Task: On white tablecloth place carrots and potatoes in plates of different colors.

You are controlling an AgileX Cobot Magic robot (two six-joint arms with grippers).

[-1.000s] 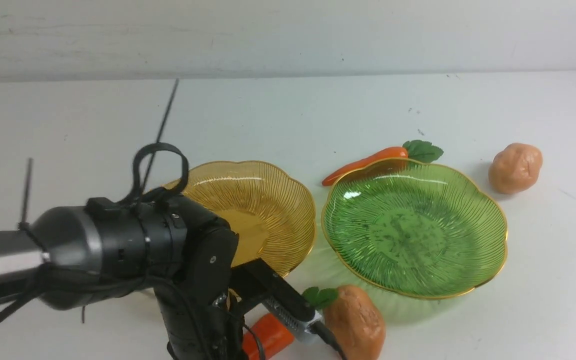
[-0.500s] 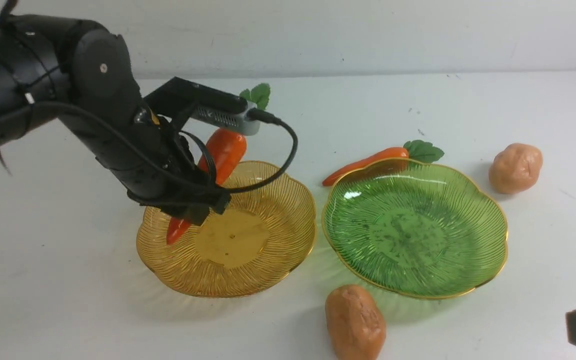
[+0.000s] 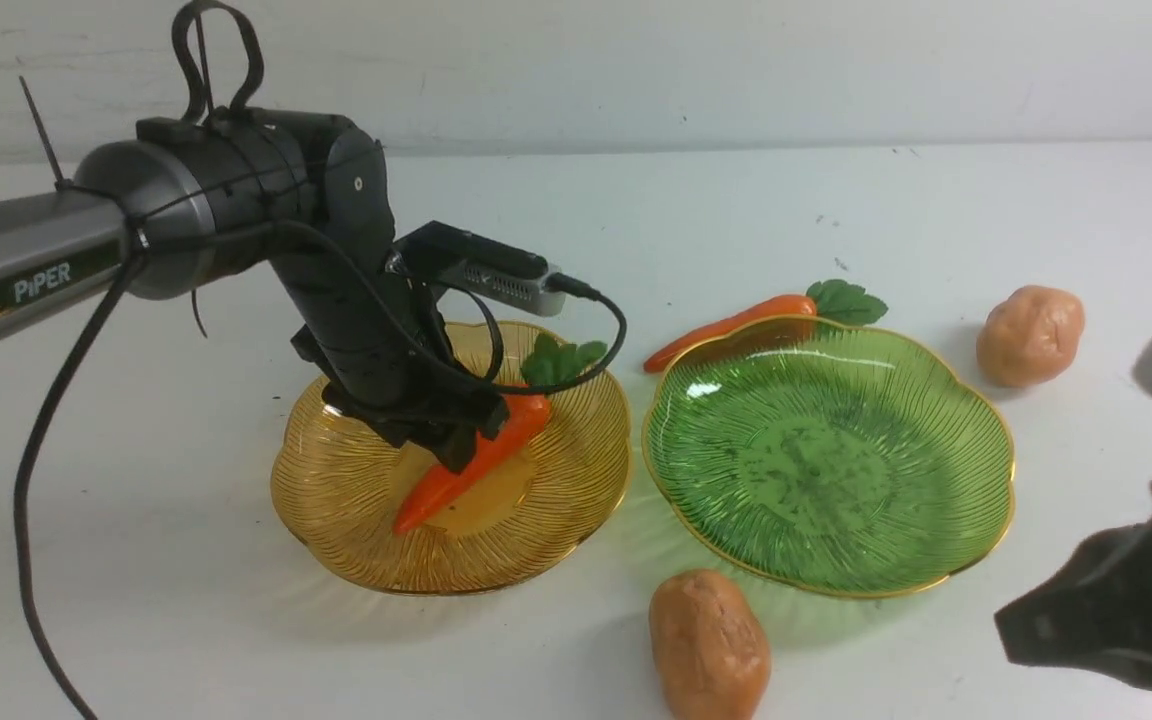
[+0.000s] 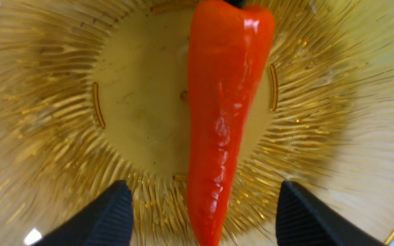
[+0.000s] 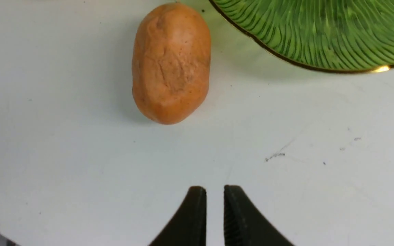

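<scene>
Thick carrot (image 3: 471, 462) lies in the yellow plate (image 3: 336, 515) | left gripper (image 4: 202, 186) spread wide astride it, gripping nothing | right gripper (image 5: 214, 189) almost closed, empty, high up and well right of the near potato (image 5: 171, 63) | risk: a lifting finger could clip the carrot and roll it out.

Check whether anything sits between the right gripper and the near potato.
Nothing visible does. In the right wrist view, only bare tablecloth lies between the right gripper and the near potato. The green plate lies off to one side of that line.
</scene>
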